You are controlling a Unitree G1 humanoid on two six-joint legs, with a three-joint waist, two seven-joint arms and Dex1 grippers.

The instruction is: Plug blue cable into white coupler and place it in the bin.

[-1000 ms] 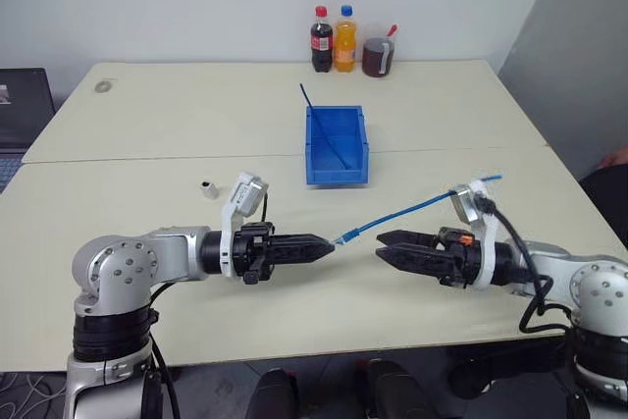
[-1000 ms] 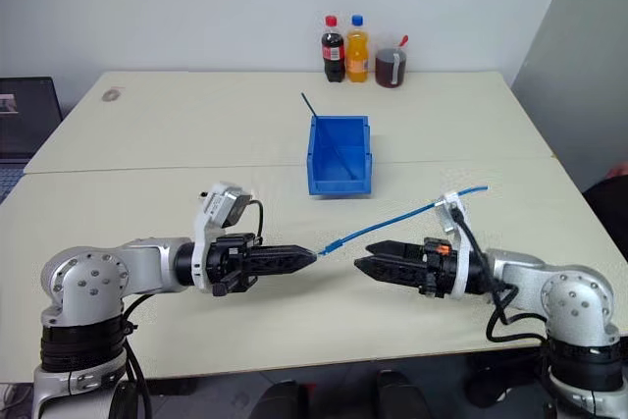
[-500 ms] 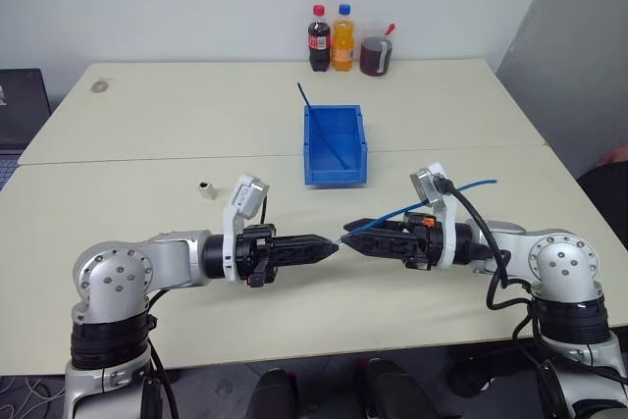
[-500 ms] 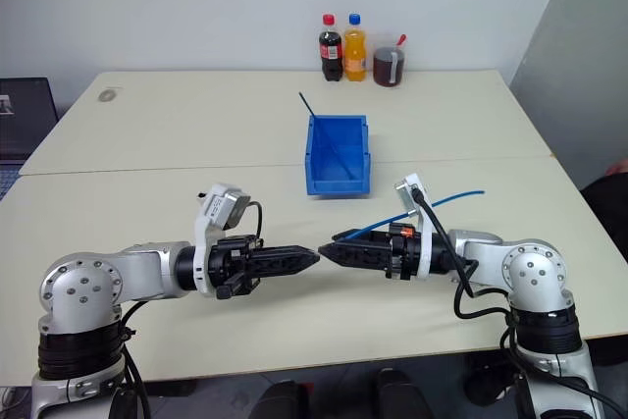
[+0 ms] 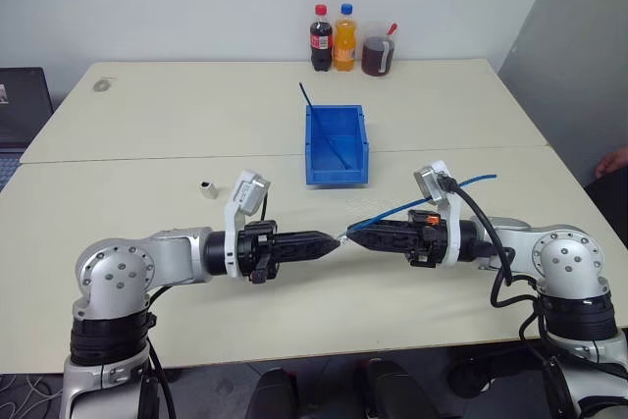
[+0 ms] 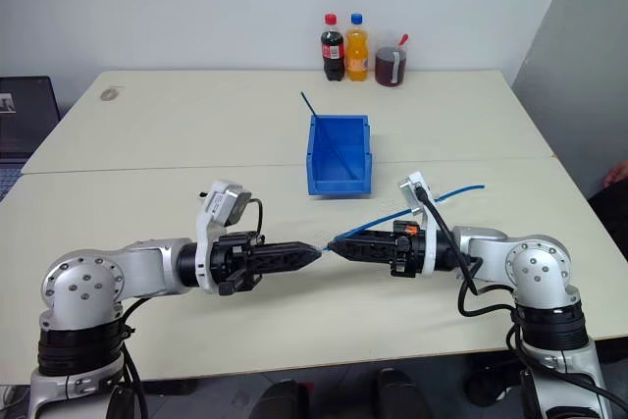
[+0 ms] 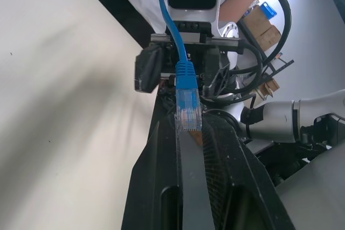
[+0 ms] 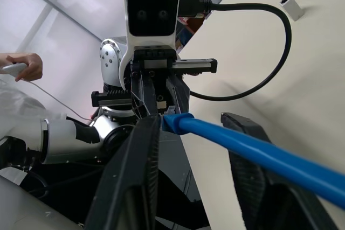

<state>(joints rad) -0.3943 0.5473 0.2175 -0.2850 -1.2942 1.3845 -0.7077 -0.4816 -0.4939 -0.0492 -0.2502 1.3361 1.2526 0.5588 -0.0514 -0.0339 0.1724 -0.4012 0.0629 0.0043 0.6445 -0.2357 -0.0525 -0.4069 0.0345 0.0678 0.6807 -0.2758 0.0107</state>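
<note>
Okay, you weren't far along here. The blue cable (image 5: 422,201) was up off the bench, its plug end pinched in the left end effector (image 5: 334,240), which was fully closed on it. The right end effector (image 5: 355,235) sat tip to tip with the left one over the middle of the bench near its front edge. Its fingers (image 8: 141,154) stood apart on either side of the cable, and I judged that as not clamped.

The white coupler (image 5: 207,188) lay loose on the left half of the bench, well apart from both end effectors, so nothing was plugged. The bin (image 5: 337,174) stood mid-bench with neither cable nor coupler in it, only a thin darker blue strand poking out. You had the coupler pickup, the mating and the drop into the bin left to do.

The head views gave you the layout of bin, coupler and cable run. The left wrist view showed the clear plug and blue boot right at the closed fingertips. The right wrist view showed the finger gap around the cable, the coupler behind it, and a person's hand (image 8: 21,65).
</note>
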